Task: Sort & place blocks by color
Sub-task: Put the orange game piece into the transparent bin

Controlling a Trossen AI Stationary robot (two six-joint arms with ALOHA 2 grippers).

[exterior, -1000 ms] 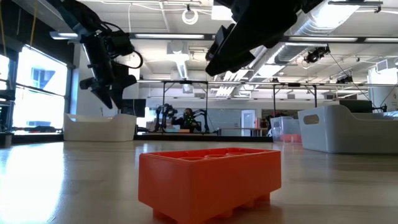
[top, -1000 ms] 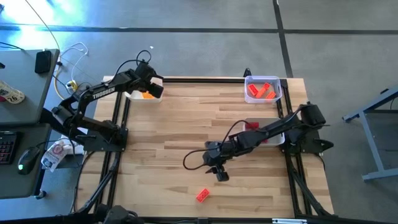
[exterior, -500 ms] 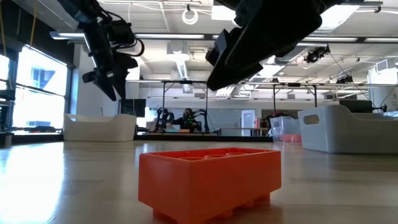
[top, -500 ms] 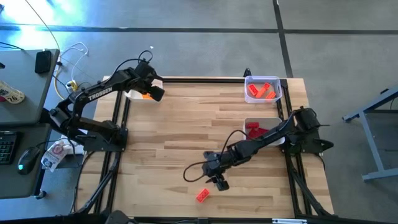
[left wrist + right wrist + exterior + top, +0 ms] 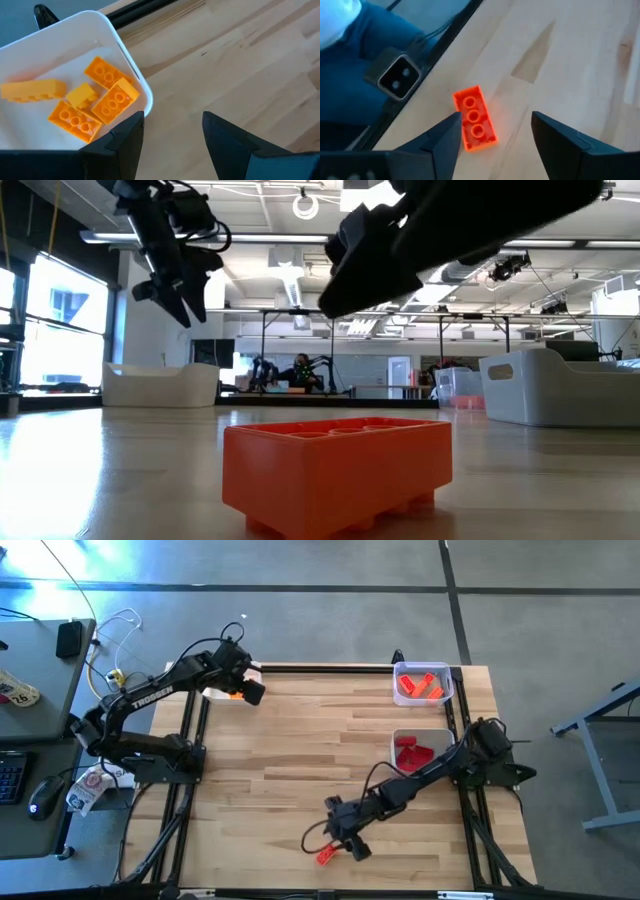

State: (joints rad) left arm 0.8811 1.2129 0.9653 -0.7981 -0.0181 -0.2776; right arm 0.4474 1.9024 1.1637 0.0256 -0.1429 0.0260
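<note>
Blocks first: our right gripper (image 5: 492,137) hangs partly open and empty just over a lone orange-red brick (image 5: 474,124) near the table's (image 5: 300,740) front edge. Left gripper (image 5: 172,132), also open, hovers by the far-left tray (image 5: 127,60) of orange bricks (image 5: 112,100).

Wooden table (image 5: 300,760) with three white trays: far left (image 5: 215,692), far right (image 5: 447,673), right edge (image 5: 420,733). Left of it, a grey desk (image 5: 40,660) carrying a computer mouse (image 5: 40,802).
</note>
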